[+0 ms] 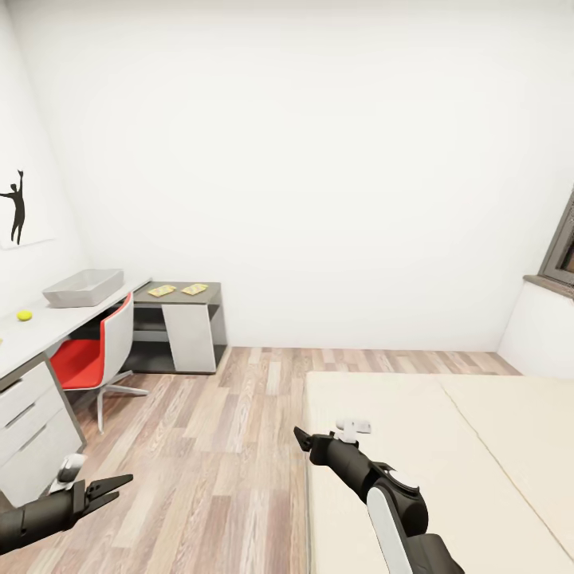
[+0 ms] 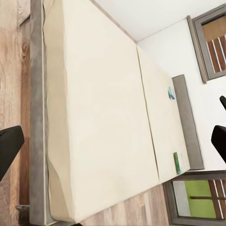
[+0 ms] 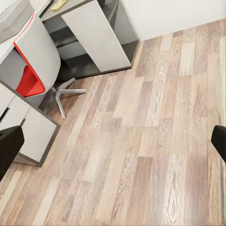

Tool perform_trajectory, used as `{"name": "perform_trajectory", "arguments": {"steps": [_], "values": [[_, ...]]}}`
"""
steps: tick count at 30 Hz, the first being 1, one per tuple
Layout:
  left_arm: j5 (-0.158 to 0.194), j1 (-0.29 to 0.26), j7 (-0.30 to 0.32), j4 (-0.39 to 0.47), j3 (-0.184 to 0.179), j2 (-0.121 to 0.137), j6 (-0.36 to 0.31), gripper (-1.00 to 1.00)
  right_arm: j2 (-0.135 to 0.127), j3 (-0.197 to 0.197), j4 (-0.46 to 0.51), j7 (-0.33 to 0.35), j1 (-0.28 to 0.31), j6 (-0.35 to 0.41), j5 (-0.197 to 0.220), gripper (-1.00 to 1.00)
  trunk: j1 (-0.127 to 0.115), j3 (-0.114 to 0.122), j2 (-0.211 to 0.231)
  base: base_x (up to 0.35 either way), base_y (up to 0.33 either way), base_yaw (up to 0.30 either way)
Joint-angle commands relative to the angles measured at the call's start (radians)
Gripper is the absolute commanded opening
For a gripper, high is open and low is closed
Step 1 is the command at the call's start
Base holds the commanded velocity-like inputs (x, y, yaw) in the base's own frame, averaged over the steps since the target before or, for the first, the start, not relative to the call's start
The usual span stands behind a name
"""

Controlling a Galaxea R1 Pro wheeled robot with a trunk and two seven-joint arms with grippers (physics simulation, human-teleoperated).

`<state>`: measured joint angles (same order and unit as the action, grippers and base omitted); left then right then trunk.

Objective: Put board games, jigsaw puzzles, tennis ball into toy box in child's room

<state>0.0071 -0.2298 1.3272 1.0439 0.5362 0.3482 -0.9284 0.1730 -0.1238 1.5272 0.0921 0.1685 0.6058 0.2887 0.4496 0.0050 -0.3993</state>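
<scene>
Evidently both empty grippers, left gripper (image 1: 108, 488) and right gripper (image 1: 300, 438), hung parted, far from the bench (image 1: 56, 323); advancing risked clipping the bed (image 1: 446, 446).

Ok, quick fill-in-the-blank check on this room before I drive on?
1. The tennis ball lies on the ____.
2. The chair at the table has a ____ seat.
3. Two board games lie on the bed near its ____.
4. The toy box is coloured ____.

Missing words: table; red; headboard; grey.
</scene>
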Motion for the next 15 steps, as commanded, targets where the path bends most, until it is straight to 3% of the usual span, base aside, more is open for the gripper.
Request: {"name": "perform_trajectory", "arguments": {"steps": [1, 15], "values": [[0.001, 0.000, 0.003, 0.000, 0.001, 0.000, -0.010, 1.00, 0.000, 0.001, 0.001, 0.003, 0.000, 0.005, 0.000, 1.00, 0.000, 0.000, -0.001, 0.000, -0.219, 0.000], [0.001, 0.000, 0.003, 0.001, 0.001, 0.000, -0.010, 1.00, 0.000, 0.001, 0.000, 0.003, 0.000, 0.005, 0.000, 1.00, 0.000, 0.000, -0.001, 0.000, -0.220, 0.000]]}}
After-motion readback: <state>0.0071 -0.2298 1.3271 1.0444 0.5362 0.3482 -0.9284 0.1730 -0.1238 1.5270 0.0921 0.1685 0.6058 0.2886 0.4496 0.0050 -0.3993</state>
